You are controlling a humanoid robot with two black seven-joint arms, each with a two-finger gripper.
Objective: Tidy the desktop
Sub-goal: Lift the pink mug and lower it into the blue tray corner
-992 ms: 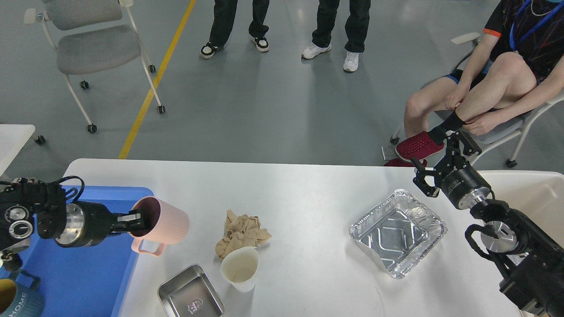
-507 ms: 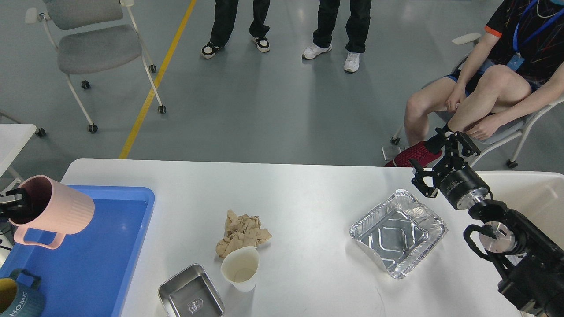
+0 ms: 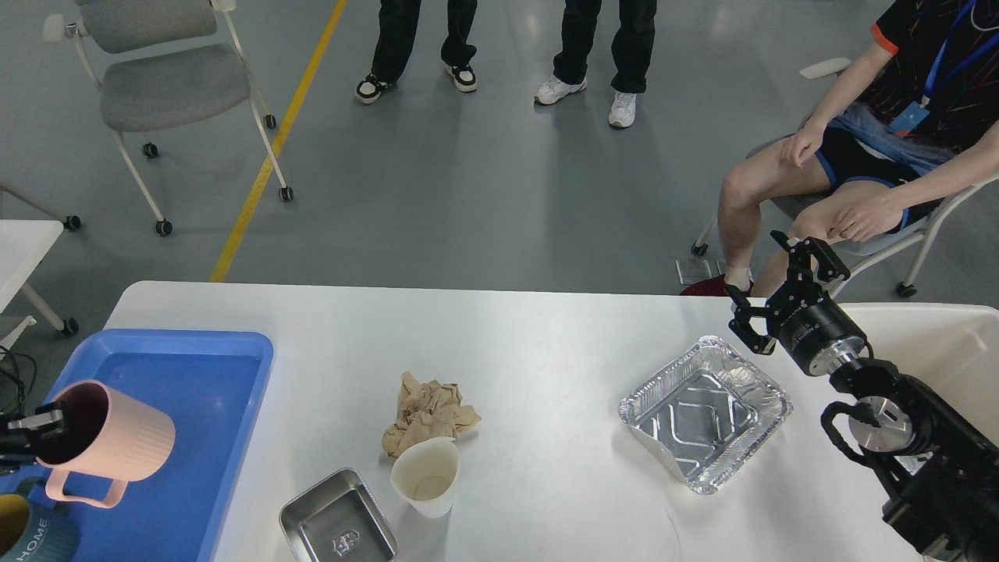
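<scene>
left gripper point(image 3: 39, 429) clamped on the rim of a pink mug point(image 3: 109, 441), tipped sideways over the blue tray point(image 3: 211, 367).
right gripper point(image 3: 780, 285) spread apart at 3 o'clock, just beyond the foil tray point(image 3: 706, 410). mid desktop point(image 3: 546, 336): crumpled brown paper point(image 3: 425, 410), paper cup point(image 3: 425, 476), steel dish point(image 3: 337, 519) at 6 o'clock.

My white worktop point(image 3: 546, 328), blue tray point(image 3: 203, 437) at its left end, crumpled brown paper point(image 3: 425, 412) touching a white paper cup point(image 3: 425, 476), steel dish point(image 3: 337, 521) beside it, foil tray point(image 3: 705, 410) toward the right.
</scene>
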